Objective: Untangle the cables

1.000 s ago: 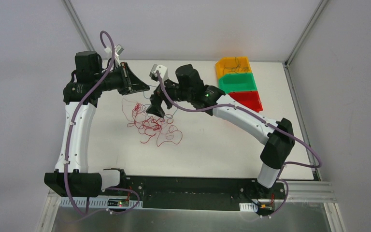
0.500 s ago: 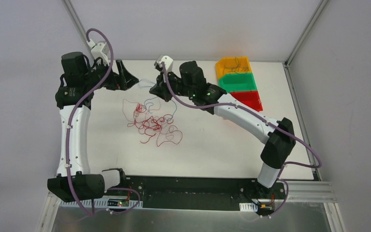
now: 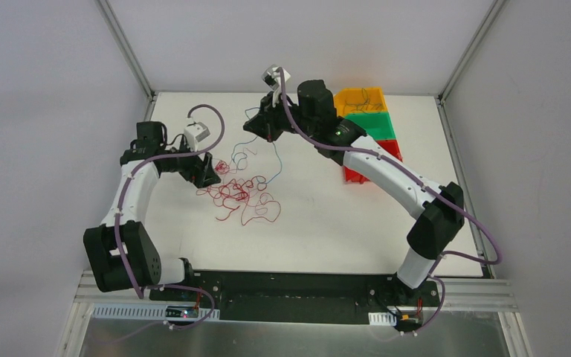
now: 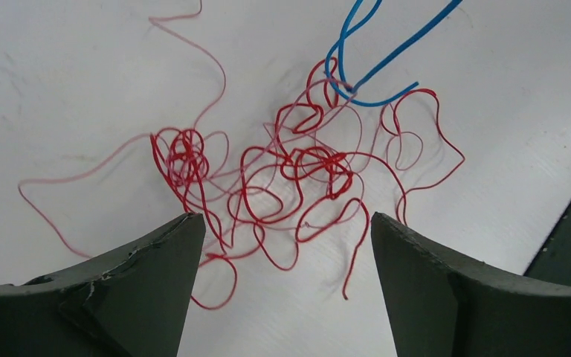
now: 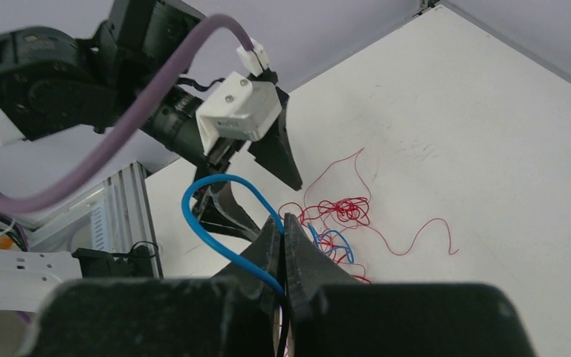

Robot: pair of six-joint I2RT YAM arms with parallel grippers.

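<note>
We pinch the light blue cable (image 5: 193, 195) between the closed tips of our right gripper (image 5: 283, 223). A loop arches just beside the tips, and the tail trails down into the red cables (image 4: 308, 160) below. Our left gripper (image 4: 284, 220) hovers with fingers spread wide, holding nothing, with the red tangle on the table (image 4: 82, 74) between and just beyond them. The step appears to be drawing the blue strand free. Next, we judge, the left gripper should pin the knot while the right lifts gently.
</note>
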